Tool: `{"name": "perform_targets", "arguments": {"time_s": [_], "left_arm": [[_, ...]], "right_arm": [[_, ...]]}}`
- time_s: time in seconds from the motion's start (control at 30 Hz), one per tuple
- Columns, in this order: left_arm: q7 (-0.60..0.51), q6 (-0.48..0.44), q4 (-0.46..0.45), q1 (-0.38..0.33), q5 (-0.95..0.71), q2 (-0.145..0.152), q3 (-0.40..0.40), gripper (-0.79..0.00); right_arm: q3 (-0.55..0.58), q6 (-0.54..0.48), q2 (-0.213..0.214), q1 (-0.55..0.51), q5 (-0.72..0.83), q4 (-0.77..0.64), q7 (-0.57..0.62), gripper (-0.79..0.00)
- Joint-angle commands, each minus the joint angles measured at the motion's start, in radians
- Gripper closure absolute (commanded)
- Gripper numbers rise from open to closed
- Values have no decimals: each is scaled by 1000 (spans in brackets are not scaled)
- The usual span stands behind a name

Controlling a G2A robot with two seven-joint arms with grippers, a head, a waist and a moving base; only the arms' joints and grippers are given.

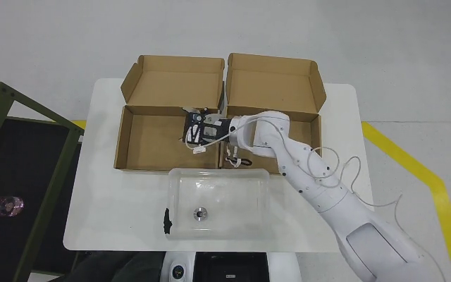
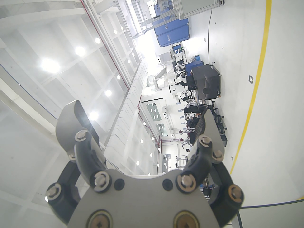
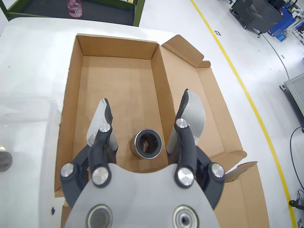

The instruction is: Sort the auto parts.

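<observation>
- Jaws of the right gripper [image 3: 146,96] stand wide apart over a cardboard box [image 3: 117,48]; a metal-rimmed sleeve [image 3: 147,143] lies below, its body hard to make out.
- Jaws of the left gripper [image 2: 141,106]: apart.

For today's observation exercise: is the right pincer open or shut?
Open. The right pincer has its fingers wide apart, neither touching the ring-shaped part lying in the cardboard box.

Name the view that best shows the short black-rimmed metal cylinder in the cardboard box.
Right wrist view: the short metal cylinder lies unobstructed on the brown cardboard box floor, framed by the open right gripper. In the top view that gripper covers its spot; the left wrist view faces the ceiling.
</observation>
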Motion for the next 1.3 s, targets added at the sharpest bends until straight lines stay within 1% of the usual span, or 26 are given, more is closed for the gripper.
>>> {"name": "perform_targets", "arguments": {"time_s": [0.0,0.13,0.27,0.37,0.4,0.47,0.53,0.67,0.83,1.27], "left_arm": [[0,0,0,0,0,0,0,-785],[0,0,0,0,0,0,0,-785],[0,0,0,0,0,0,0,-785],[0,0,0,0,0,0,0,-785],[0,0,0,0,0,0,0,-785],[0,0,0,0,0,0,0,-785],[0,0,0,0,0,0,0,-785],[0,0,0,0,0,0,0,-785],[0,0,0,0,0,0,0,-785],[0,0,0,0,0,0,0,-785]], "right_arm": [[18,-16,9,-32,3,-55,19,-548],[52,-37,27,-97,10,-152,62,-557],[67,-62,40,-158,10,-237,93,-526],[79,-80,50,-208,15,-291,111,-526],[81,-87,54,-224,14,-310,116,-511],[83,-104,60,-253,13,-345,126,-505],[75,-135,66,-279,3,-377,133,-511],[63,-166,73,-317,-3,-408,134,-505],[55,-180,80,-350,-8,-432,133,-502],[53,-214,106,-436,-62,-433,144,-480]]}}
